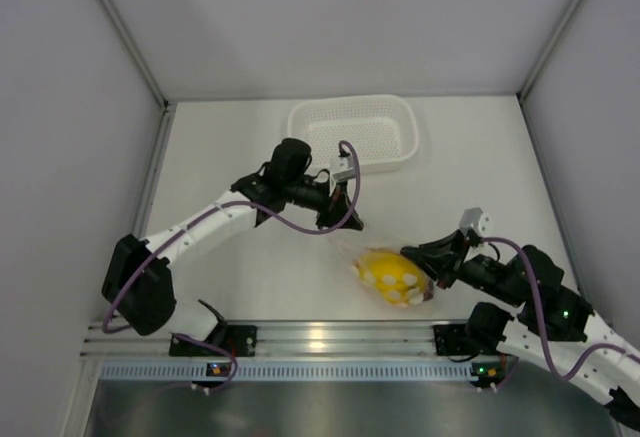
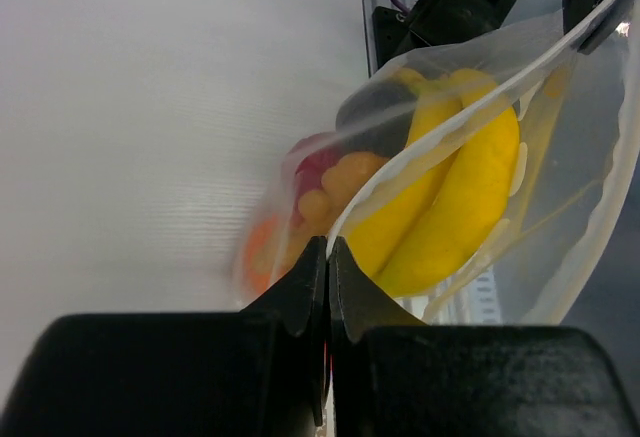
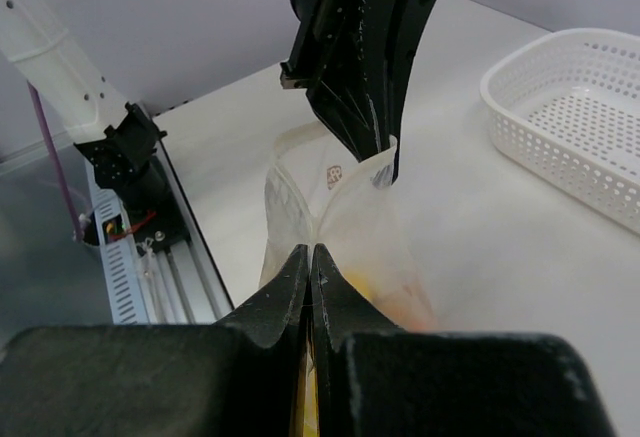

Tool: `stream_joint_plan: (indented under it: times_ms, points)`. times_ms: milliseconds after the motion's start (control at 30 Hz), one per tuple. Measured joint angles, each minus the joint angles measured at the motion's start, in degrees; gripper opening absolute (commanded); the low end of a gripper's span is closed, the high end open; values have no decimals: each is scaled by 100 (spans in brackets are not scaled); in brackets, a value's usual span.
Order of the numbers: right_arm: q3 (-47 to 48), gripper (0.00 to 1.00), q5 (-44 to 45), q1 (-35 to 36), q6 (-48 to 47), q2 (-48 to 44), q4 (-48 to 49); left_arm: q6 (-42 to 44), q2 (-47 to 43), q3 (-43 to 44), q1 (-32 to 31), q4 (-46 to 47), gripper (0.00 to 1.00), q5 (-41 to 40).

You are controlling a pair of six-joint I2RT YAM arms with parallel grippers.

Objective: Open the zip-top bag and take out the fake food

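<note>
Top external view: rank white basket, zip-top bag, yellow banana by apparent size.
1. white basket: clearly largest.
2. zip-top bag: much smaller than the basket.
3. yellow banana: sits inside the bag and fills most of it, so only slightly smaller.

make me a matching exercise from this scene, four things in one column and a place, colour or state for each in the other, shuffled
Things:
1. zip-top bag
2. basket
3. banana
4. right gripper

Places and states:
a. white, perforated, at the far side of the table
b. shut on a fold of clear plastic
c. clear, gripped from two sides
d. yellow, inside the plastic

Pairs: 1-c, 2-a, 3-d, 4-b
</note>
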Motion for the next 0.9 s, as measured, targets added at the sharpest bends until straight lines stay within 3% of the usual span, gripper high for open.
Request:
stream_joint_plan:
  times_ms: [133, 167, 233, 300, 533, 667, 900]
  points:
    - [0, 0, 269, 0, 2, 66, 42, -175, -37, 92, -26, 0, 0, -350]
    - [0, 5, 367, 0, 0, 92, 63, -251, -83, 103, -26, 7, 0, -531]
    - [0, 31, 664, 0, 50, 201, 129, -457, -225, 103, -26, -2, 0, -898]
    - [0, 43, 1058, 0, 109, 358, 229, -730, -442, 103, -26, -4, 0, -1408]
    - [219, 53, 2308, 0, 474, 1329, 271, -1744, -1274, -11, -31, -101, 0, -3453]
    - [605, 70, 2813, 0, 927, 1803, 229, -2243, -1687, -66, -24, -372, 0, -4492]
    - [811, 74, 2994, 0, 1847, 2256, 308, -3257, -2599, -525, -22, -544, 0, -5952]
